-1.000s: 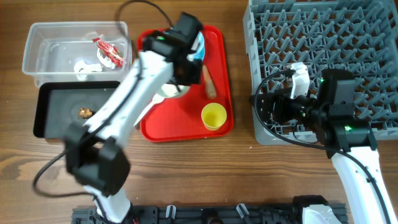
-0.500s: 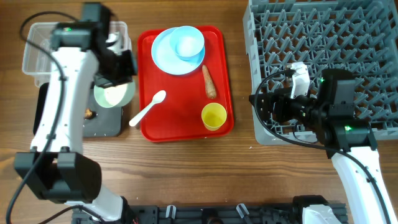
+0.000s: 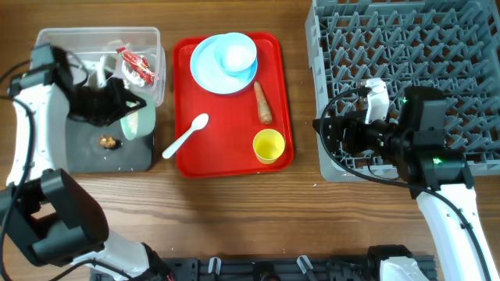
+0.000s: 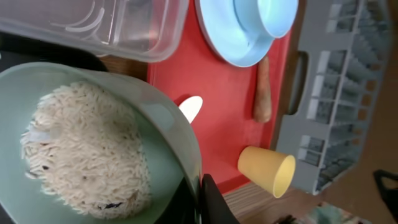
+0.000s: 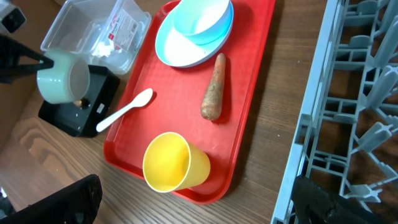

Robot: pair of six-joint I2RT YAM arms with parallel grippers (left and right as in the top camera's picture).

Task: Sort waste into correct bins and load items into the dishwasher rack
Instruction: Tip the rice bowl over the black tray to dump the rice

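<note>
A robot lab bench: cabled robot arms (image 3: 449,207) over a wooden table (image 3: 234,211) with a dishwasher rack (image 3: 437,39).

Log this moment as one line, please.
left gripper: shut on bowl of rice, tilted over black tray | right gripper: open, by rack | red tray: plate, cup, spoon, carrot

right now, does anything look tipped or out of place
The left gripper holds the rice bowl tipped on its side over the black tray; the white spoon hangs off the red tray.
</note>
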